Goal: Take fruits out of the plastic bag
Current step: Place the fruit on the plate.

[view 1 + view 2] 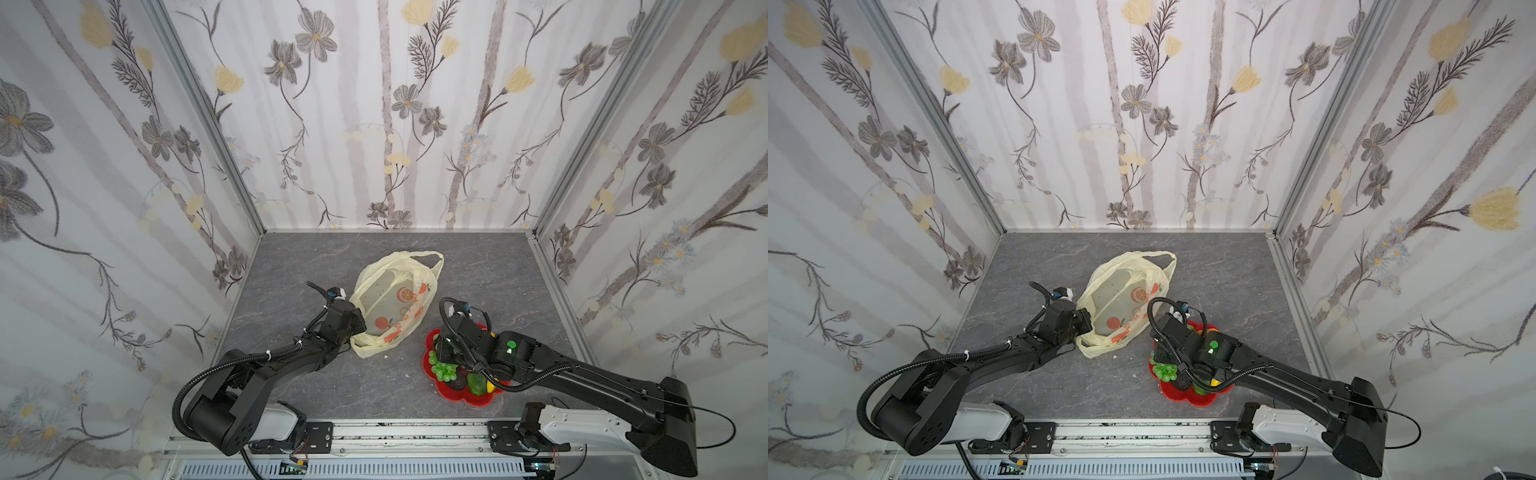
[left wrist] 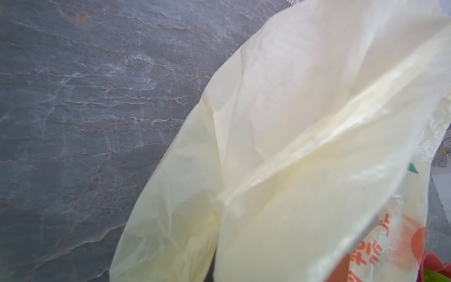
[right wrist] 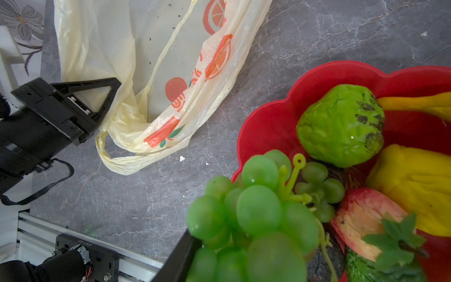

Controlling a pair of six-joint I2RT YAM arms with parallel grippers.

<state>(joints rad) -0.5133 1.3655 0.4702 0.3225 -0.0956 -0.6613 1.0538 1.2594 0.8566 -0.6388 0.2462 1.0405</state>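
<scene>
Right pincer (image 1: 444, 354) seems clamped on the grape bunch (image 3: 258, 210), which overhangs the bag-side rim of the red dish (image 3: 268, 122). Other fruits (image 3: 341, 124) sit inside. Left pincer (image 3: 107, 107) is pinched shut on the edge of the plastic bag (image 3: 151, 61). The bag stands open on the counter (image 3: 317, 36) and looks empty. Its orange printed characters are unreadable.

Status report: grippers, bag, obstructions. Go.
Left gripper shut on plastic bag edge. Right gripper holds grape bunch at red dish rim. No fruit visible in bag. Nothing blocking.
</scene>
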